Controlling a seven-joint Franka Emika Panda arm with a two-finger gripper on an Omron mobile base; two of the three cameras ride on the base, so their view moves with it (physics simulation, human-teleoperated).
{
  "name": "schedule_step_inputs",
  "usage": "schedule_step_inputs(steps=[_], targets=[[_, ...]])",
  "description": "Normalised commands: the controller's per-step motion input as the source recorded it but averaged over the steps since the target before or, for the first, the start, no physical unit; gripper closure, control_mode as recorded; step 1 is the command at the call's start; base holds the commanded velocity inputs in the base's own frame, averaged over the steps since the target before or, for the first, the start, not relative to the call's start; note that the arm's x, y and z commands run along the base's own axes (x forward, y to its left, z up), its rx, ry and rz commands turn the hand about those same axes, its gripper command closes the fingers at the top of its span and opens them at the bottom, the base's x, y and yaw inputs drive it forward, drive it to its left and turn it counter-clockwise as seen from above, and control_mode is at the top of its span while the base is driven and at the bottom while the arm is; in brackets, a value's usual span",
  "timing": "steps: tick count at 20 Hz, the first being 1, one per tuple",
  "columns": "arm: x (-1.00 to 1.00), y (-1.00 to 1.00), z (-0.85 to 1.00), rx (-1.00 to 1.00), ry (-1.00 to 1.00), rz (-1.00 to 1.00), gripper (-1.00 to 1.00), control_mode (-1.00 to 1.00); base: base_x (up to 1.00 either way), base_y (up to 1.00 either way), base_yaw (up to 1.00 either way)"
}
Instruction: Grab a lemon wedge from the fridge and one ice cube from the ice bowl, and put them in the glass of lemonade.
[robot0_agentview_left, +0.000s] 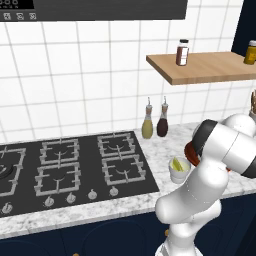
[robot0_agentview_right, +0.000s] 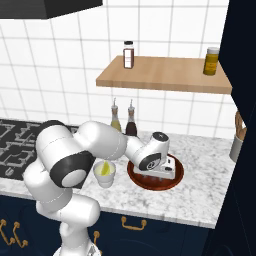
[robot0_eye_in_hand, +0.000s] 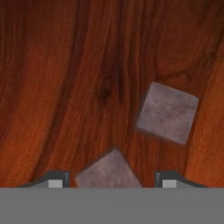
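Ice cubes sit on the reddish wood-grain floor of the ice bowl (robot0_agentview_right: 176, 181), right under the gripper (robot0_eye_in_hand: 108, 180). In the hand view, one grey cube (robot0_eye_in_hand: 108, 171) lies between the two dark fingertips (robot0_eye_in_hand: 54, 179), nearer the left one, turned so a corner points away from the hand. A clear gap shows on each side of it, so the fingers stand spread around the cube and touch nothing that can be seen. A second cube (robot0_eye_in_hand: 166, 113) lies further out and to the right, apart from the first and outside the span of the fingers.

From the right base view the hand reaches down into the bowl, which rests on the marbled surface (robot0_agentview_right: 200, 200) near its front edge. The glass of lemonade (robot0_agentview_right: 104, 173) stands just beside the bowl, on the side toward the stove (robot0_agentview_left: 70, 167), with a yellow-green lemon wedge (robot0_agentview_left: 178, 163) showing at its rim in the left base view. The arm's white links cover part of the bowl there.

Behind, two slim bottles (robot0_agentview_right: 123, 120) stand against the tiled wall, and a wooden shelf (robot0_agentview_right: 165, 75) above them carries a dark jar (robot0_agentview_right: 129, 54) and a yellow jar (robot0_agentview_right: 211, 60).
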Motion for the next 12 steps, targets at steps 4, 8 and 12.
schedule_step_inputs(steps=[4,8,12], targets=[[0.00,0.00,0.00,0.00,0.00,0.00,1.00,-1.00,0.00,0.00,0.00],[0.00,0.00,0.00,0.00,0.00,0.00,1.00,-1.00,0.00,0.00,0.00],[-0.05,0.00,0.03,0.01,-0.04,0.00,1.00,-1.00,0.00,0.00,0.00]])
